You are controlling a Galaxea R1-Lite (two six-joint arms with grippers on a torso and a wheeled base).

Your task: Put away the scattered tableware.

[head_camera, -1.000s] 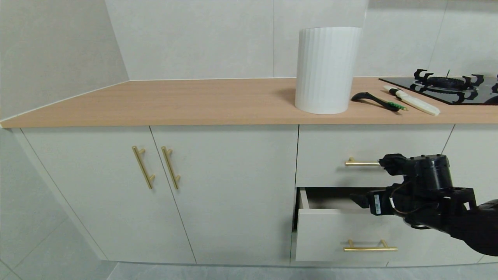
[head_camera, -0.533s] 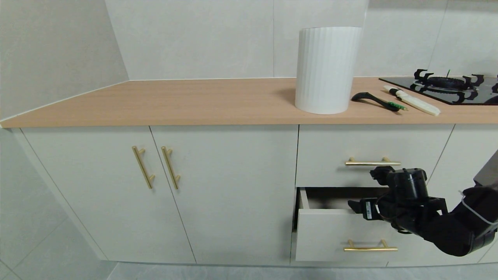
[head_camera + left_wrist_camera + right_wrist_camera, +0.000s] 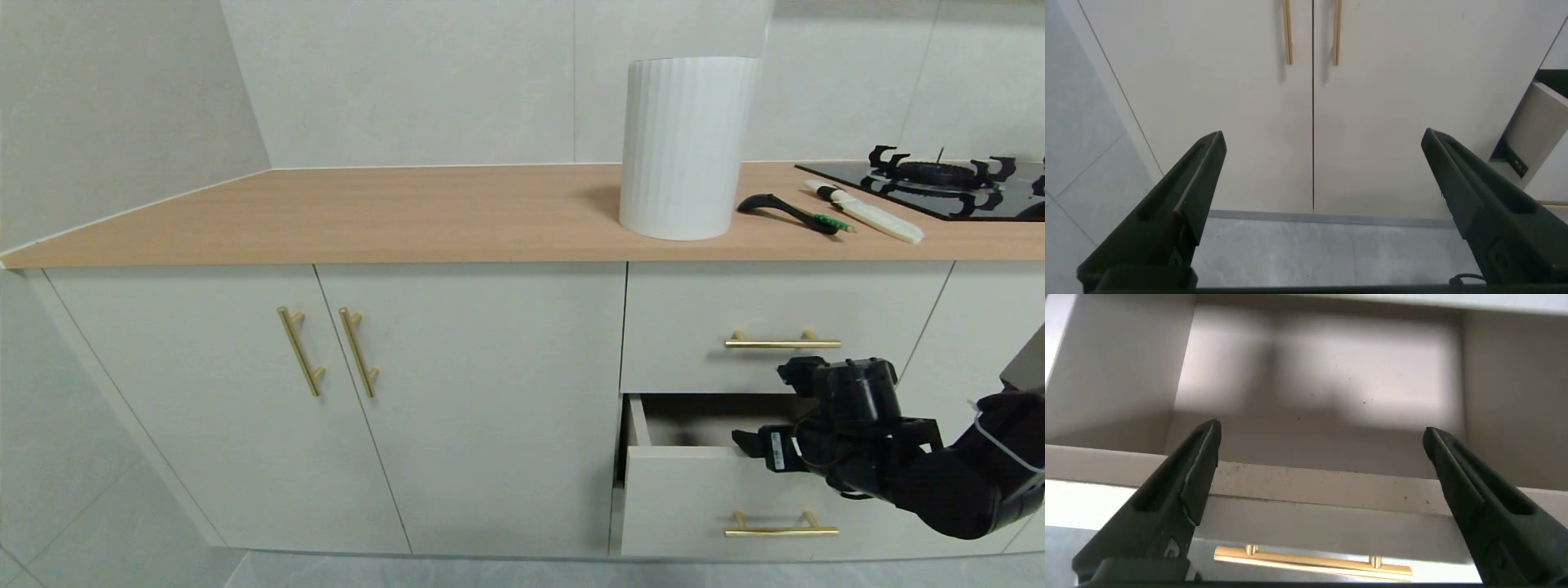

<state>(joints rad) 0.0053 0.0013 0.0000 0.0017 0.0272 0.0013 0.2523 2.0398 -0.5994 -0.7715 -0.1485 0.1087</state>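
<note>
Right gripper [image 3: 763, 404] hangs at the mouth of the pulled-out lower drawer [image 3: 694, 498], fingers spread wide, grasping nothing; left gripper [image 3: 1323, 139] is likewise released, low before the cabinet doors [image 3: 1315, 98]; a black ladle [image 3: 788, 211] and a white utensil [image 3: 869, 216] lie just beside each other on the counter [image 3: 408, 212], between the canister [image 3: 686, 147] and the hob [image 3: 939, 184].

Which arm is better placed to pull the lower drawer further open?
Right. The right gripper, open, hangs at the front of the drawer, above its handle; the left gripper faces the cabinet doors.
</note>
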